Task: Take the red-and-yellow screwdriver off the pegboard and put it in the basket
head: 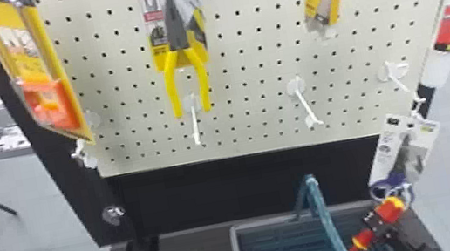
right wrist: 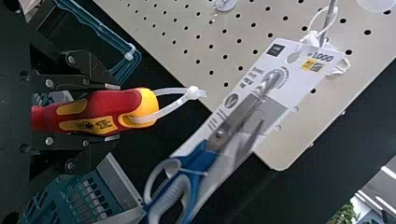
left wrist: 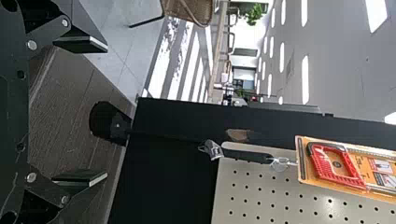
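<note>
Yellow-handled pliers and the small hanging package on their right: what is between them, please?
Only bare pegboard lies between the pliers and the package, in the head view.

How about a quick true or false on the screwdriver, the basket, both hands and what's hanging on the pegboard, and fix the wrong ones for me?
The right hand holds the red-and-yellow screwdriver by its handle. True.
The screwdriver lies loose in the basket. False: it is gripped in the right hand.
The yellow-handled pliers hang on the pegboard. True.
The left hand is closed around the pliers. False: its fingers are apart with nothing between them.
The scissors hang with their handles down. True.
</note>
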{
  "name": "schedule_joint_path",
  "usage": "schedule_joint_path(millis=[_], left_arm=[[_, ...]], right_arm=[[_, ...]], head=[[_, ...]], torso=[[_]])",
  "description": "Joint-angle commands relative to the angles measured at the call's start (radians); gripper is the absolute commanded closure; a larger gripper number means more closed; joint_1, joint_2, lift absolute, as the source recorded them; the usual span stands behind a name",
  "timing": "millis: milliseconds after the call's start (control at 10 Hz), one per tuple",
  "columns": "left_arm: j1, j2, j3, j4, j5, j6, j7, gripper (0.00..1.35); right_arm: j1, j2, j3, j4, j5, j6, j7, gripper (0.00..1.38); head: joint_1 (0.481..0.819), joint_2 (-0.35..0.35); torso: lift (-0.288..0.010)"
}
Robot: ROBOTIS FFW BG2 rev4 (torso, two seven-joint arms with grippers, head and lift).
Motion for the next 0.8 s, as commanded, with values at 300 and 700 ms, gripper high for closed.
schedule_joint_path(millis=[300,700], left_arm=[[0.0,0.0,-0.001,0.001,0.0,0.0,0.0,0.33],[0.0,0.0,-0.001,0.001,0.0,0.0,0.0,0.33]], right_arm=[[-0.008,-0.002,0.012,0.019,-0.024,0.039,0.002,1.13],[-0.034,-0.017,0.027,0.031,-0.023,0.078,0.026,1.13]], head=[[0.549,0.0],[0.549,0.0]], torso=[[-0.1],[-0.1]])
